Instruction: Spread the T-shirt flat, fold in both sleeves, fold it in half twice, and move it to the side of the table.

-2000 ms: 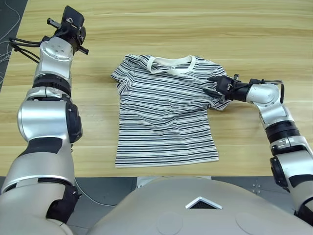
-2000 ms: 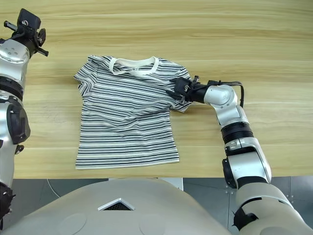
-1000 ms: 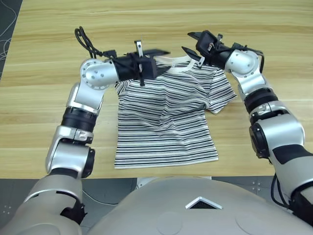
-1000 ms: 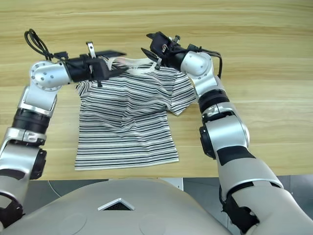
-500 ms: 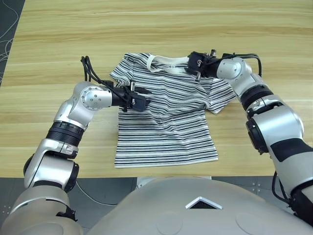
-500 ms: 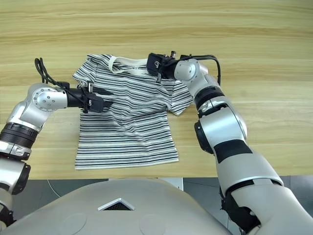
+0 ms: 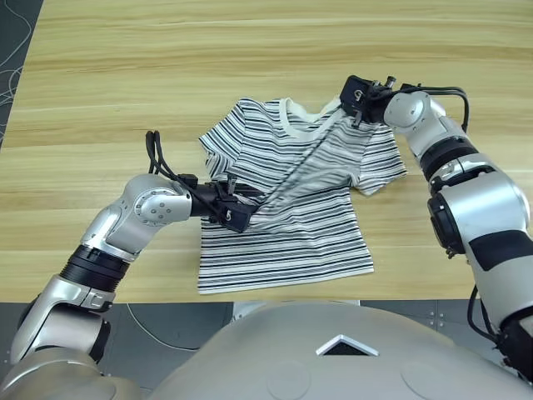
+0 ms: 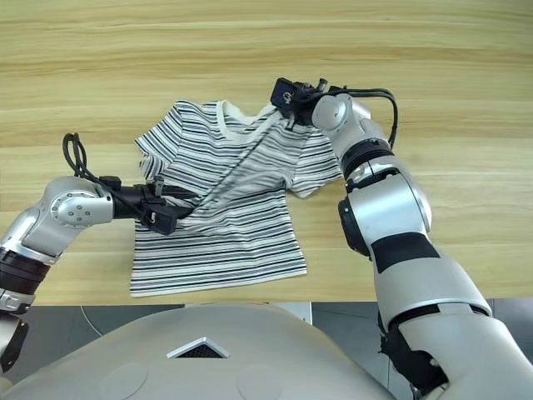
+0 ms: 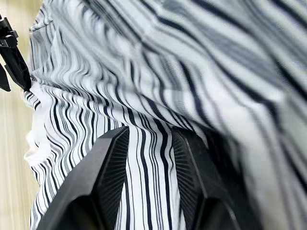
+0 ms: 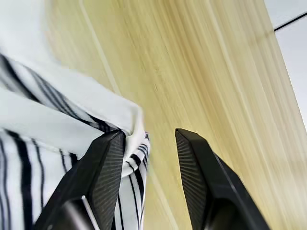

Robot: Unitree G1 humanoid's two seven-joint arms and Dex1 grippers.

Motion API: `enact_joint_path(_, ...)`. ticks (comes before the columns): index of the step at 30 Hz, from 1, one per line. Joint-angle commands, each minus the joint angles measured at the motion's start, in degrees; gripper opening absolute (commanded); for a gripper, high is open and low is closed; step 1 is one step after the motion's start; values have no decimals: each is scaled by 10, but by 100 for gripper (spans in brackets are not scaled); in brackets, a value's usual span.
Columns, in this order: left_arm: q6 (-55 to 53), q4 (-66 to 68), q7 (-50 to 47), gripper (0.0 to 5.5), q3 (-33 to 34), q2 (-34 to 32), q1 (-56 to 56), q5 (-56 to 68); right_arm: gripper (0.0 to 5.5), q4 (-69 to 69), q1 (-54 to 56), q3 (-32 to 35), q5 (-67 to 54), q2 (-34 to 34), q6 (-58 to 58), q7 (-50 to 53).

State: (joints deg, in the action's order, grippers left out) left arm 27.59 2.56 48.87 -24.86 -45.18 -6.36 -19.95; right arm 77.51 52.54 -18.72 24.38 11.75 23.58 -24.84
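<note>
You see the shirt, soft knit in dark and white stripes with a cream collar, lying mid-table on pale wood grain. A raised crease runs between the grippers. The left gripper sits at its left edge; its grip you cannot tell. The right wrist view adds what the head views hide: the right gripper is spread, the collar against one ribbed finger.
</note>
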Motion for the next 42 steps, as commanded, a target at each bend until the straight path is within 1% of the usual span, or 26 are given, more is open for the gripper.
enact_joint_path(1,-41,39,-36,166,23,35,-53,-15,191,-21,3,18,-25,-2,75,-49)
enact_joint_path(5,-72,0,-20,166,67,34,-106,33,191,-40,-8,25,-36,16,128,-83)
enact_joint_path(7,-94,-3,-4,166,84,36,-134,64,191,-56,-23,35,-48,37,149,-93)
enact_joint_path(10,-116,42,11,166,87,59,-173,98,191,-90,-60,50,-73,66,173,-120)
enact_joint_path(12,-104,150,-22,166,78,89,-223,73,191,-126,-94,59,-94,84,182,-142)
enact_joint_path(15,-72,399,-102,166,54,149,-315,22,191,-235,-177,65,-135,111,182,-184)
enact_joint_path(17,-62,519,-149,166,42,177,-348,-1,191,-310,-219,65,-154,122,164,-201)
enact_joint_path(19,-70,615,-189,166,36,199,-367,-16,191,-395,-257,66,-173,131,133,-217)
enact_joint_path(22,-80,693,-227,166,38,211,-375,-26,191,-480,-291,64,-188,139,90,-231)
enact_joint_path(26,-103,746,-247,166,48,226,-353,-29,191,-584,-331,78,-216,159,20,-237)
enact_joint_path(30,-119,759,-265,166,54,220,-333,-32,191,-622,-340,85,-223,172,-22,-232)
enact_joint_path(39,-116,758,-270,166,69,213,-339,-31,191,-578,-336,70,-209,162,-21,-225)
enact_joint_path(42,-135,759,-292,166,77,204,-343,-30,191,-558,-331,63,-202,161,-16,-224)
